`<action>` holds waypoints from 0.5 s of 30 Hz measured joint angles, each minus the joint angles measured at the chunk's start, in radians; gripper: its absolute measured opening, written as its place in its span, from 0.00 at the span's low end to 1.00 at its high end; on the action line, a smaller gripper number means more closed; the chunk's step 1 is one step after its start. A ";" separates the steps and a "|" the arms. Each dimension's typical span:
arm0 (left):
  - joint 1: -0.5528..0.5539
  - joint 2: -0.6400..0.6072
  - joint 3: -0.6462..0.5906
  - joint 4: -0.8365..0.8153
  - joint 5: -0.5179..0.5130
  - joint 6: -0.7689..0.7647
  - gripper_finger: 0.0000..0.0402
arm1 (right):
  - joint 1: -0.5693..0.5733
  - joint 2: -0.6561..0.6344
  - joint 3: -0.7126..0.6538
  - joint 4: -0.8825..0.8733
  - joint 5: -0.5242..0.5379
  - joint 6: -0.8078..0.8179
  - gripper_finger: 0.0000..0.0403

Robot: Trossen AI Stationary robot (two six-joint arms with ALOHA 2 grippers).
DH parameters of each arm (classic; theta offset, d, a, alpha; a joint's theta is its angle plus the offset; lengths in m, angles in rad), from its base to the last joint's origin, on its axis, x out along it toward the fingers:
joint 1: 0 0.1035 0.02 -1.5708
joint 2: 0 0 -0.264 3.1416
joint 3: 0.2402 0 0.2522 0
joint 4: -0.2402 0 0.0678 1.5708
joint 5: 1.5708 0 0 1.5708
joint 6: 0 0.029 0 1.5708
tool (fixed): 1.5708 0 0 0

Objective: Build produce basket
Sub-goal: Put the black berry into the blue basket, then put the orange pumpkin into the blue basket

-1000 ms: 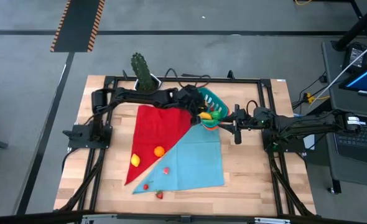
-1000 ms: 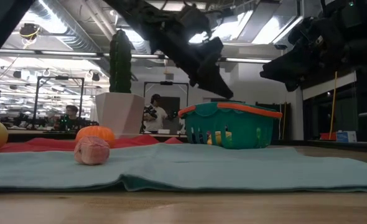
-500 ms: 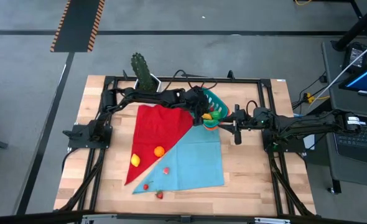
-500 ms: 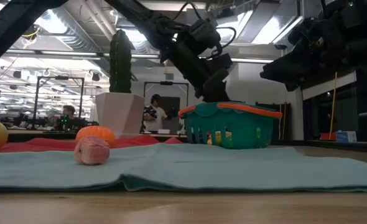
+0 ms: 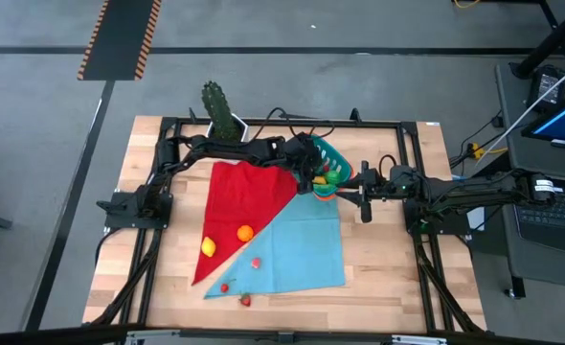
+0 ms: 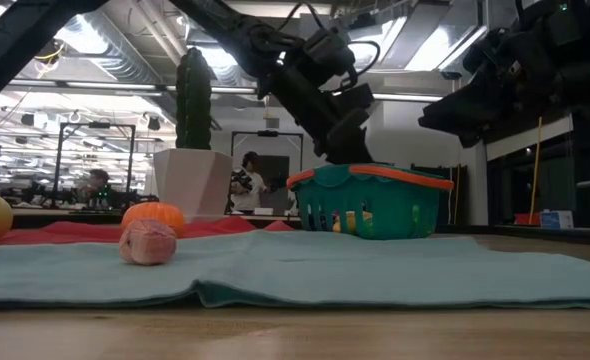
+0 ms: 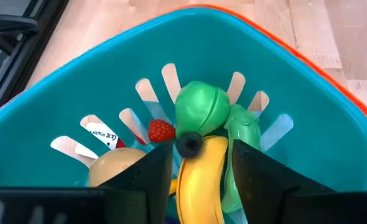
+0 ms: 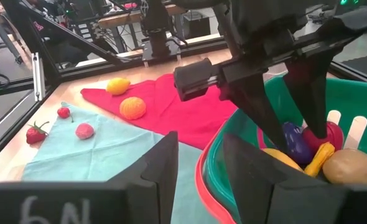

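Note:
The teal basket (image 5: pixel 325 155) with an orange-red rim (image 6: pixel 375 175) stands at the far edge of the blue cloth. It holds a green vegetable (image 7: pixel 201 107), a red berry (image 7: pixel 160 130), a tan piece (image 7: pixel 116 167) and a purple eggplant (image 8: pixel 293 140). My left gripper (image 5: pixel 313 175) reaches down into the basket, part open over a yellow banana (image 7: pixel 199 180). My right gripper (image 5: pixel 363 196) hovers open and empty just right of the basket. An orange (image 5: pixel 245 232), a lemon (image 5: pixel 208 247), a pink fruit (image 5: pixel 256 261) and red berries (image 5: pixel 224 287) lie on the cloths. My left gripper has its two fingers (image 7: pixel 157 171) apart above the banana, not holding it. The fingers slant down into the basket from its left. The banana's dark tip (image 7: pixel 188 144) points past the fingertips toward the produce on the basket's floor.
A red cloth (image 5: pixel 249 201) and a blue cloth (image 5: pixel 302 244) overlap on the wooden table. A white pot with a cactus (image 5: pixel 223 117) stands at the far edge, left of the basket. A black frame (image 5: pixel 417 172) bounds the work area. People show in the room behind (image 6: pixel 243 180).
My left gripper has come down into the basket. In the last half second it has hardly moved. The basket has stayed in place.

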 joint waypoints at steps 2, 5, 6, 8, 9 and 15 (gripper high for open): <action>0.000 -0.002 0.000 0.001 0.000 0.000 0.41 | 0.000 0.000 0.000 -0.001 0.000 0.000 0.32; 0.000 -0.002 0.000 0.000 -0.001 0.001 0.42 | 0.000 0.000 0.000 -0.010 0.000 0.000 0.32; 0.000 -0.004 0.000 -0.001 -0.001 0.002 0.42 | 0.000 0.000 0.000 -0.012 0.000 0.000 0.32; 0.002 -0.025 -0.001 -0.030 -0.010 0.001 0.41 | 0.000 0.000 0.000 -0.012 0.000 0.000 0.32; 0.002 -0.037 -0.001 -0.034 -0.019 0.002 0.41 | 0.000 0.000 0.000 -0.014 0.000 0.000 0.32; 0.001 -0.122 0.000 -0.090 -0.033 0.013 0.38 | 0.001 0.000 0.000 -0.015 -0.001 -0.005 0.32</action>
